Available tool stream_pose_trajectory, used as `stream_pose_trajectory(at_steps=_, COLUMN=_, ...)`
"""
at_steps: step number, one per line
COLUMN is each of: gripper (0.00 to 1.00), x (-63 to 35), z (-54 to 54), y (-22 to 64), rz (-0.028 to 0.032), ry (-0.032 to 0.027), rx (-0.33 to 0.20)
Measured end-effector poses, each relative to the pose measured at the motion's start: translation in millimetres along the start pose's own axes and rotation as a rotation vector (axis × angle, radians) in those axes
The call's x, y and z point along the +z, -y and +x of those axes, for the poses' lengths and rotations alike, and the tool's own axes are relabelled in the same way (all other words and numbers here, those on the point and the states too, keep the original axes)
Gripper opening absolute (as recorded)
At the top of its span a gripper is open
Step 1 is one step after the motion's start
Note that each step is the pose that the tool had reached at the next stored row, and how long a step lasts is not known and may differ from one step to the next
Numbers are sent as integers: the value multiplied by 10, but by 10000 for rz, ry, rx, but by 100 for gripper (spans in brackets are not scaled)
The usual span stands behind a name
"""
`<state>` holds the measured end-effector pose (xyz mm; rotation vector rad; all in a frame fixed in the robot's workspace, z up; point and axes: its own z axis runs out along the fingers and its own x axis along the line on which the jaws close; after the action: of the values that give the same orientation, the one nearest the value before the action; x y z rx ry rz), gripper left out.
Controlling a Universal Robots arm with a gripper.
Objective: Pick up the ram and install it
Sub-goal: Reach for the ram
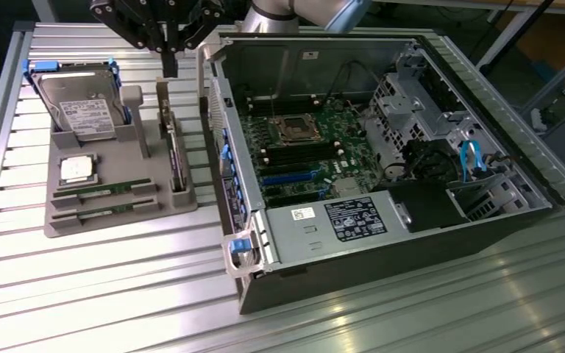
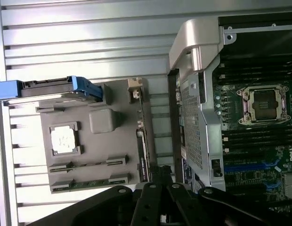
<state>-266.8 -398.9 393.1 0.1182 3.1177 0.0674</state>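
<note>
I see a slatted metal table (image 1: 115,294). On it, toward the exterior view's left, lies a gray tray (image 1: 115,176). A hard drive (image 1: 82,103) in a blue carrier stands propped at one end of the tray. A silver CPU (image 1: 76,169) sits mid-tray. A card (image 1: 174,158) stands on edge along the tray's side, just beside an open PC case (image 1: 410,265). Inside the case lie a motherboard (image 1: 312,158), a CPU socket (image 1: 296,130) and a power supply (image 1: 352,217).

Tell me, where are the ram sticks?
Both ram sticks lie in the gray tray, on the exterior view's left of the open computer case, right beside the square silver CPU chip.
</note>
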Motion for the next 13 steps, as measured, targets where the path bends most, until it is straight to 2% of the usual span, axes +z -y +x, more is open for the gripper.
stream_pose_trajectory(at_steps=7, gripper=10, x=-4, z=134, y=10, rz=1, ry=-1, rx=-2)
stream_pose_trajectory(at_steps=13, gripper=10, x=-7, z=322, y=24, rz=0, ry=0, rx=-1)
